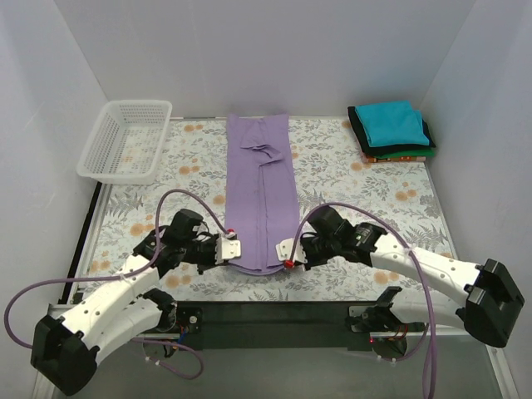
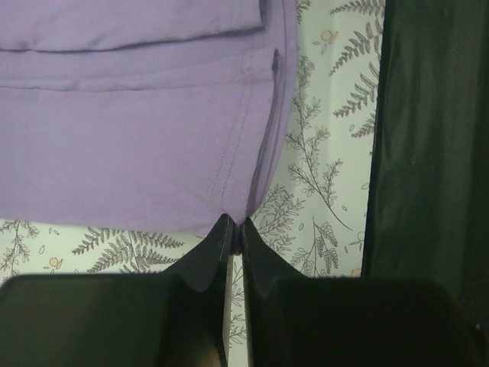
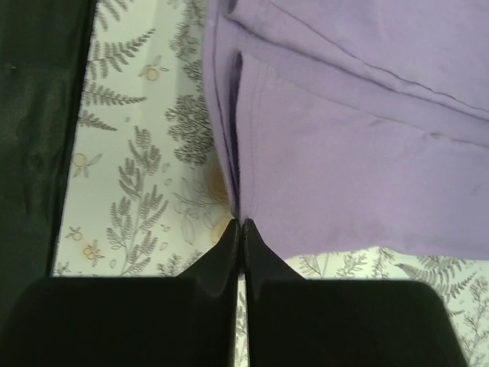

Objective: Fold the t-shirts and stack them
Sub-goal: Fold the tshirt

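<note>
Now L pincer (image 2: 231,222) & R pincer (image 3: 238,223) pinch purple shirt (image 1: 262,191) hem; basket (image 1: 116,176) far-L, folded stack (image 1: 392,125) far-R.

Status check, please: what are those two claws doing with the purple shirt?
Left gripper and right gripper shut on purple shirt, near corners. Shirt lies as long flat strip. Nothing blocking.

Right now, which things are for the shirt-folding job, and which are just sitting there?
For the job:
- purple t-shirt, pinched at its near corners by the left gripper and right gripper
- stack of folded t-shirts

Just lying about:
- white basket
- flowery table cloth
</note>
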You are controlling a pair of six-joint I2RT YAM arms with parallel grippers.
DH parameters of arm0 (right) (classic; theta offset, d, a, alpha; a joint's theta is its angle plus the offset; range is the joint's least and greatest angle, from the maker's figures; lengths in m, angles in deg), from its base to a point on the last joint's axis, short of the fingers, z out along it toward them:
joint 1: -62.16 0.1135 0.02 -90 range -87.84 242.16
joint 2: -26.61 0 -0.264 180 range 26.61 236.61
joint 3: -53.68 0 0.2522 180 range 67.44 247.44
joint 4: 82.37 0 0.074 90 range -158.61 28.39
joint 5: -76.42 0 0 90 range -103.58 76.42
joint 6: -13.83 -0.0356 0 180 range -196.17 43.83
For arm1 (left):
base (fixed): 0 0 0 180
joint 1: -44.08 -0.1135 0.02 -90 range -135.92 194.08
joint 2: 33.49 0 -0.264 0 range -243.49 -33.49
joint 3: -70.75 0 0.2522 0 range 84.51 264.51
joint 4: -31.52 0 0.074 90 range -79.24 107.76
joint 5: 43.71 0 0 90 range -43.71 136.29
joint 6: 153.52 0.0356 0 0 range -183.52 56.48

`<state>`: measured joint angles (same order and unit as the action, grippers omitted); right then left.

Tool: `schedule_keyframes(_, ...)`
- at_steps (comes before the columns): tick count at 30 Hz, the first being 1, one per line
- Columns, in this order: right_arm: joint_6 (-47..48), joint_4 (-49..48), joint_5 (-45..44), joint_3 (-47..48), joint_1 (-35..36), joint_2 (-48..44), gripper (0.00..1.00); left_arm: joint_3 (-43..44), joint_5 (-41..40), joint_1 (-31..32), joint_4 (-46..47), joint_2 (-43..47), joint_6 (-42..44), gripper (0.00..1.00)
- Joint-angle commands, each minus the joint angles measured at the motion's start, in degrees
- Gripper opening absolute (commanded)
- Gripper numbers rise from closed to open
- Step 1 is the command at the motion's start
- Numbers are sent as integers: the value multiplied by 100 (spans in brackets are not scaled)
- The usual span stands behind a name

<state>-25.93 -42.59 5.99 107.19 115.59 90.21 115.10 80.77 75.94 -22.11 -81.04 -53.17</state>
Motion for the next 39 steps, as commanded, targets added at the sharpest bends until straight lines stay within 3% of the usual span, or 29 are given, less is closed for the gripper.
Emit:
schedule_keyframes(1,266,149,55,567,-454,275,1,412,-152,-48,269,-376,-543,0)
schedule_keyframes(5,679,123,310,1252,-1088,1012,1,623,-196,-478,1086,-886,-499,0)
schedule_keyframes(11,1408,-122,433,2254,-1773,2103,1,1764,146,-1610,2280,-2896,-367,0)
schedule_keyframes(14,1576,-255,486,2677,-1950,2743,1,2187,199,-1840,2537,-3522,-253,0)
schedule_keyframes(25,2104,-264,714,5331,-2723,5169,1,4085,331,-2280,3056,-5957,-217,0)
schedule_keyframes(34,2192,-404,671,6115,-2847,6076,1,5194,139,-2342,3197,-7171,-533,0)
schedule_keyframes(36,2017,-606,470,6212,-2856,6165,17,5273,7,-2342,3389,-7277,-691,23)
schedule_keyframes(37,1921,-807,416,6212,-2864,6148,30,5273,-211,-2342,3477,-7269,-971,30)
schedule_keyframes(38,1737,-887,390,6142,-2891,6095,52,5256,-335,-2359,3704,-7181,-1182,44)
schedule_keyframes(39,1665,-940,363,6081,-2917,6025,61,5238,-458,-2368,3776,-7111,-1350,51)
